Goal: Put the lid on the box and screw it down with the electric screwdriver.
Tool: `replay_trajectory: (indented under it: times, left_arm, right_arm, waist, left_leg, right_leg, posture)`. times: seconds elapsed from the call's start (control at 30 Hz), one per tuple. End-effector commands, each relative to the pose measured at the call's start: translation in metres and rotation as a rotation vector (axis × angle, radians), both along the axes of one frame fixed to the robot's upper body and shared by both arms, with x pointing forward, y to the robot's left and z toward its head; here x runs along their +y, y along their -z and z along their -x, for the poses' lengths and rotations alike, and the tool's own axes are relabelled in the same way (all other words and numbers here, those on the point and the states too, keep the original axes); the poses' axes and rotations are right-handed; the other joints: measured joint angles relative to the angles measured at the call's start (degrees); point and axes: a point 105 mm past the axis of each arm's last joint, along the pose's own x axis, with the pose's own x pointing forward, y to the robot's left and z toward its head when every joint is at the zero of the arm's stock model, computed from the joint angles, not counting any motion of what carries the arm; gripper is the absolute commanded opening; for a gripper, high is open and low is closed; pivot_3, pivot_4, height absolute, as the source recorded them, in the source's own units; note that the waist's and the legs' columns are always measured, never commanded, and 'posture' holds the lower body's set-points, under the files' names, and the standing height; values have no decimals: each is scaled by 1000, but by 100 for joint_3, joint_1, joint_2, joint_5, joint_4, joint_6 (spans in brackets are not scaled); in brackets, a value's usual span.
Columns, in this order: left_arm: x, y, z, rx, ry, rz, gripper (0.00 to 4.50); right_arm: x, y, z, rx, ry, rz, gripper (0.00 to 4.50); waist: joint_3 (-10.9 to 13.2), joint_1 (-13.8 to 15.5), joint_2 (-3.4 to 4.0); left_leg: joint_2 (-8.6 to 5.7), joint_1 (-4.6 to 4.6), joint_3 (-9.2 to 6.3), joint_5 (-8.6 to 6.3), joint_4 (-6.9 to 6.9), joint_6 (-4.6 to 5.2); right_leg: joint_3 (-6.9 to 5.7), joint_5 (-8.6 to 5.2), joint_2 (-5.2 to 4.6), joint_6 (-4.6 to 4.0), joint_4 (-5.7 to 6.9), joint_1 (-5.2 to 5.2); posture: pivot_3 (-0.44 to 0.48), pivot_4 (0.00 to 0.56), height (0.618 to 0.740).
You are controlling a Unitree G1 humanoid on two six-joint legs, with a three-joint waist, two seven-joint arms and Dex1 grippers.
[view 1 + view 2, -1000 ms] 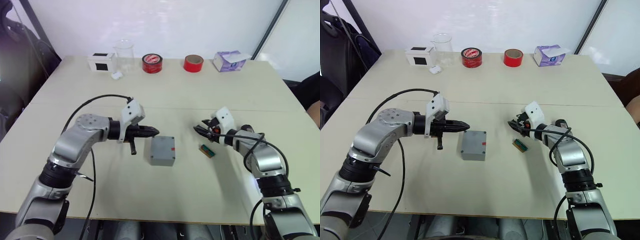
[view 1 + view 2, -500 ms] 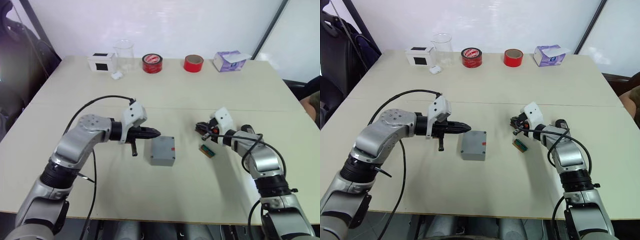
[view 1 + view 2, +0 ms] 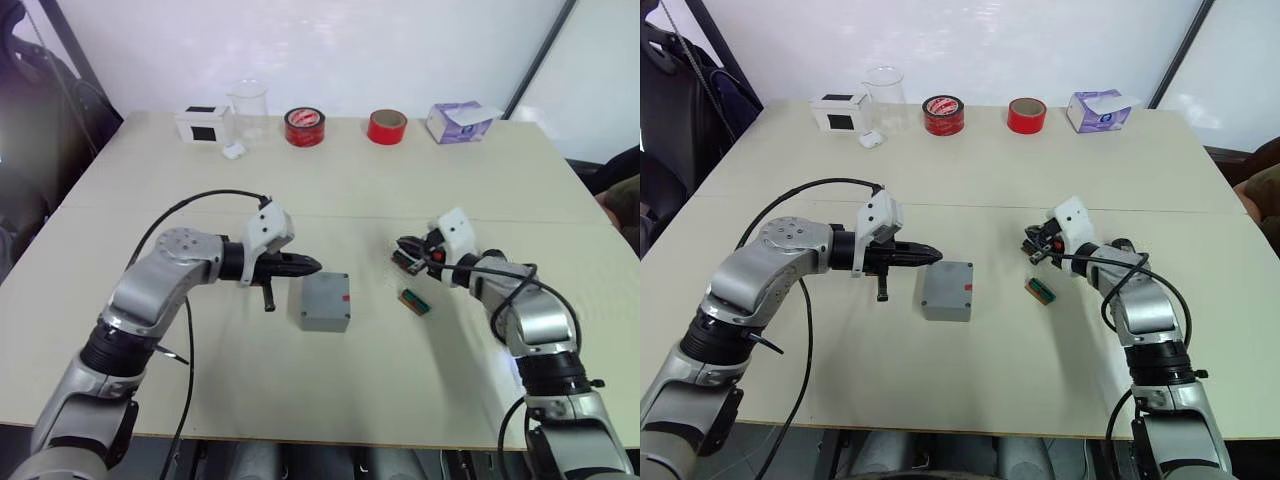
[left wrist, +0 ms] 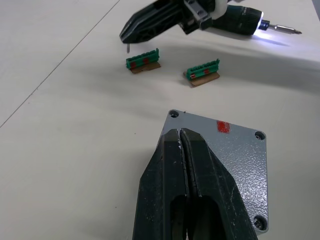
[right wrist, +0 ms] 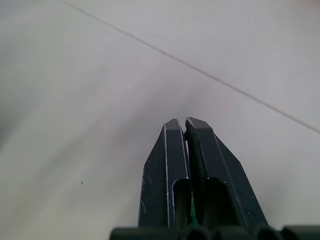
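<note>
The grey box (image 3: 326, 302) sits mid-table, its top face showing a small red mark and corner holes. I cannot tell the lid apart from it. My left gripper (image 3: 312, 265) is shut and empty, its tips over the box's far-left corner. To the right of the box, above the table, my right gripper (image 3: 400, 250) is shut, its fingertips (image 5: 176, 125) pressed together. The black electric screwdriver (image 4: 240, 22) lies just behind the right gripper, with its tip light on and its bit pointing away from the box.
Two small green-brown pieces (image 4: 142, 61) (image 4: 202, 72) lie between the box and the right gripper. Along the far edge stand a white box with a black label (image 3: 203, 123), a clear beaker (image 3: 248, 110), two red tape rolls (image 3: 304, 127) (image 3: 386, 127) and a purple tissue box (image 3: 458, 122).
My right gripper has lifted slightly and closed. The left gripper and the box have stayed put.
</note>
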Motion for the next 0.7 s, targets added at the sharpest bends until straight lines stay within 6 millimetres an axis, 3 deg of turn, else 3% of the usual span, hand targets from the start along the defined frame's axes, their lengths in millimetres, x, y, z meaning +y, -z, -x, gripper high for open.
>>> replay_trajectory:
  times: [0.03,0.17,0.33,0.5,0.7]
  left_arm:
    - [1,-11,-1,-40,1,16,0]
    - [10,-9,0,-17,3,-3,0]
    - [24,-12,9,36,28,-2,0]
    - [33,-5,8,42,3,-41,0]
    - [33,-3,7,38,-14,-43,0]
  right_arm:
    - [7,-34,7,-120,-49,3,96]
    - [38,-55,29,-154,-210,-48,96]
    - [72,-48,62,-126,-373,-45,96]
    - [89,-29,74,-82,-430,-27,96]
    - [93,-19,72,-63,-421,-15,96]
  waist:
    - [0,0,0]
    - [1,-2,1]
    - [1,-3,1]
    - [1,13,1]
    - [1,6,1]
  left_leg:
    - [0,0,0,0,0,0]
    - [0,0,-1,0,0,0]
    - [5,1,-6,-1,-3,1]
    - [2,1,-4,0,1,0]
    - [2,1,-4,0,1,0]
  right_leg:
    - [0,0,0,0,0,0]
    - [0,0,0,0,0,0]
    - [-2,-1,3,0,4,-3]
    - [0,-4,-2,-7,3,-1]
    - [-1,-4,0,-6,4,-1]
  posture:
    - [0,150,740]
    - [0,150,740]
    - [0,150,740]
    - [0,150,740]
    - [0,150,740]
